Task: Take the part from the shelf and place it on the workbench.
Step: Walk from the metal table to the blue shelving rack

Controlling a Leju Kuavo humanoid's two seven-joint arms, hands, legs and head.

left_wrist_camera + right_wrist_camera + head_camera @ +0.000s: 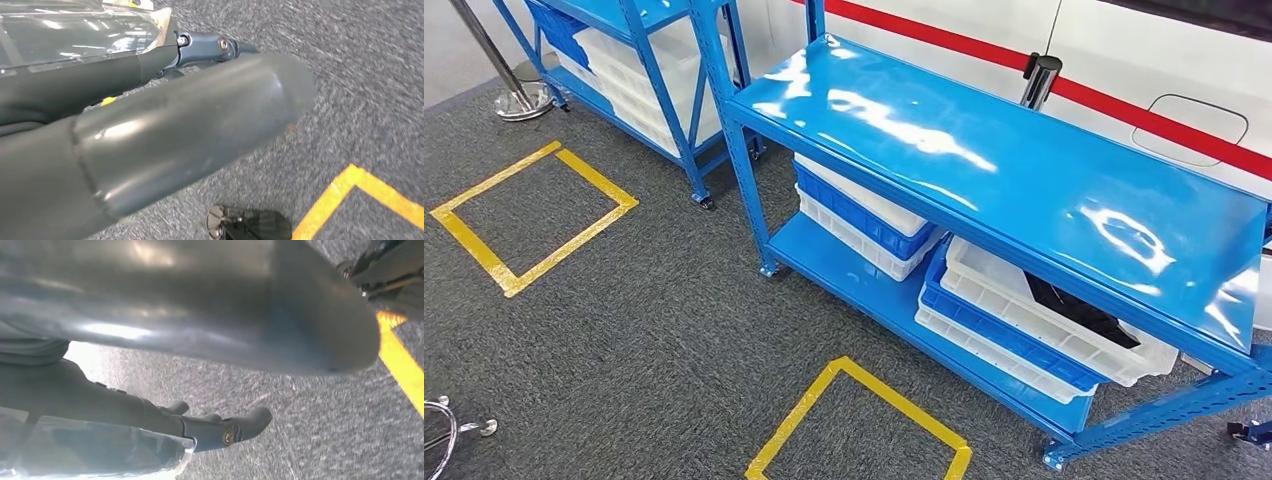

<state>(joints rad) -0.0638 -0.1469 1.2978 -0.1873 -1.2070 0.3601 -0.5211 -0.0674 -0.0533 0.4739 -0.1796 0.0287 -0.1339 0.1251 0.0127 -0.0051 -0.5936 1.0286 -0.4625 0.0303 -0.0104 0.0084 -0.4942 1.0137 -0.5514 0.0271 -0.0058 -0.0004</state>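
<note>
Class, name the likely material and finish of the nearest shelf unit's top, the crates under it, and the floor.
Shelf top: probably painted metal, glossy blue; it mirrors the lights. Crates: likely moulded plastic, white and blue, with ribbed rims. Floor: grey carpet, matte speckled pile.

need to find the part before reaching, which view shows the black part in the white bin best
The head view: the black part lies in the white bin on the shelf's lower level. The wrist views show carpet, yellow tape and the hands, not the part.
</note>
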